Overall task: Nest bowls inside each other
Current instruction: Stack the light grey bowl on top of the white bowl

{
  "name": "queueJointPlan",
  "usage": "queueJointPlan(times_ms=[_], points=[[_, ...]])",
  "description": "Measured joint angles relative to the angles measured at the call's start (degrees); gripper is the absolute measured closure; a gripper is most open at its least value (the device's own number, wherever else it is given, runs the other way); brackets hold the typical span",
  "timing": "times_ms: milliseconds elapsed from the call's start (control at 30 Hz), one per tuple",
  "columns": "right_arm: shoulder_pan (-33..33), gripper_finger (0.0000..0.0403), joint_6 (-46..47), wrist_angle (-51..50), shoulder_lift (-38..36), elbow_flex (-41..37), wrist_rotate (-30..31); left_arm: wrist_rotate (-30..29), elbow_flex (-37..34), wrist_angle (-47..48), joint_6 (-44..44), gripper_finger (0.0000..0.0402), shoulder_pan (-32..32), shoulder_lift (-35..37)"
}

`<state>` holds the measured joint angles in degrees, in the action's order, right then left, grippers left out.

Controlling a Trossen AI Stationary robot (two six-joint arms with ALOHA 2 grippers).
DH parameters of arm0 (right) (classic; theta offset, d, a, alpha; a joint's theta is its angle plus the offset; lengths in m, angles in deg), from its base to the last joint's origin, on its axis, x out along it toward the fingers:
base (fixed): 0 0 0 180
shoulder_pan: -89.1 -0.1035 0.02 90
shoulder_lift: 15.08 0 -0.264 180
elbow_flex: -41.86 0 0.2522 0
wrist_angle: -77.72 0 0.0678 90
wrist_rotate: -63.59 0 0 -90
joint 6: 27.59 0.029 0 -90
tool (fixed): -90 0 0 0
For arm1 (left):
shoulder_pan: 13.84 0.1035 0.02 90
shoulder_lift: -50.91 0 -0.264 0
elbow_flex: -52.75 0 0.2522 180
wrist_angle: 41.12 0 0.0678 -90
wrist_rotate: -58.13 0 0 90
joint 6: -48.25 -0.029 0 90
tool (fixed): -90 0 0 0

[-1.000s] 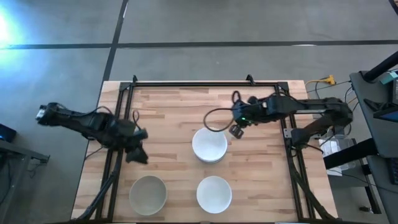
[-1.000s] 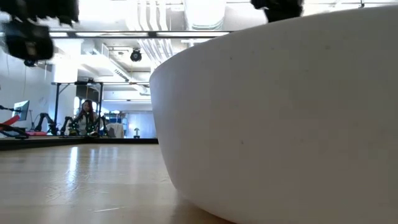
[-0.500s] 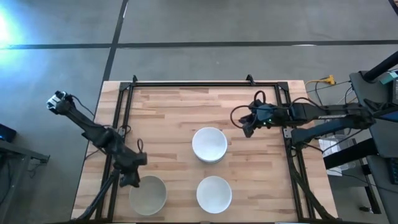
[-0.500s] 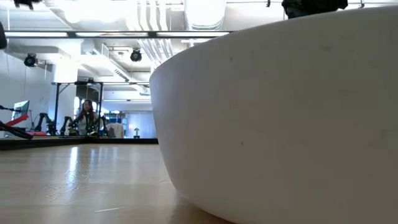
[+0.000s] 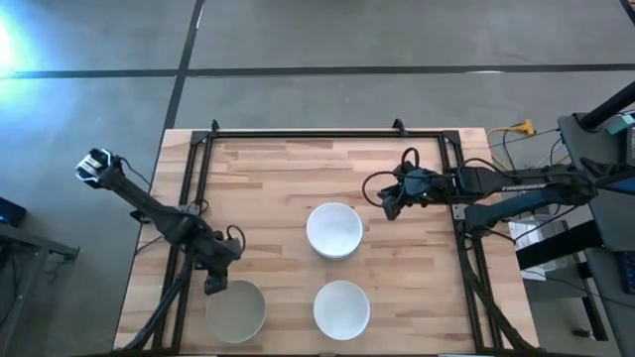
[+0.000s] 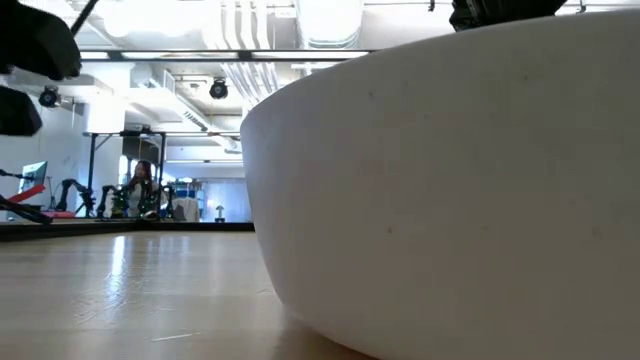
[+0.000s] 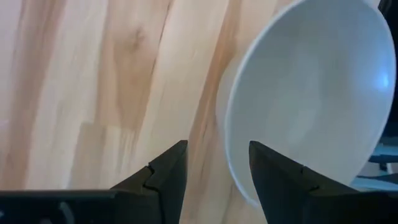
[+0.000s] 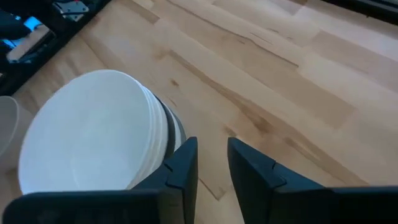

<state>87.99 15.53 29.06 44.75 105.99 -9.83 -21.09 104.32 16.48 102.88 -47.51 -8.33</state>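
Note:
Three places hold bowls on the wooden table. A stack of nested white bowls (image 5: 334,231) (image 8: 93,137) rests at the centre. A single white bowl (image 5: 341,308) (image 6: 450,180) sits near the front edge, and a greyish bowl (image 5: 236,309) (image 7: 305,99) sits at the front left. My left gripper (image 5: 211,287) (image 7: 217,171) hovers open over the greyish bowl's far-left rim, pointing steeply down, and I see no touch. My right gripper (image 5: 389,209) (image 8: 211,165) stands open to the right of the stack, with only bare table between its fingers.
A black metal frame (image 5: 327,132) runs along the far edge and both sides of the table. There is bare wood at the far half of the table (image 5: 288,174) and at the front right (image 5: 417,297). A person (image 6: 138,185) sits far off in the room behind.
My left gripper has swung from the table's left middle toward the near edge and sunk over the greyish bowl's rim, tipping more steeply down. My right gripper has drawn back from beside the stack toward the right edge. The bowls have kept still.

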Motion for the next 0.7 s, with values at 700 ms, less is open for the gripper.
queueJointPlan(times_ms=[700], points=[[0.0,0.0319,1.0,-0.4,0.2,0.8,-0.5,6.5,-10.1,-22.9,0.2,0.0296,1.5,-11.8]])
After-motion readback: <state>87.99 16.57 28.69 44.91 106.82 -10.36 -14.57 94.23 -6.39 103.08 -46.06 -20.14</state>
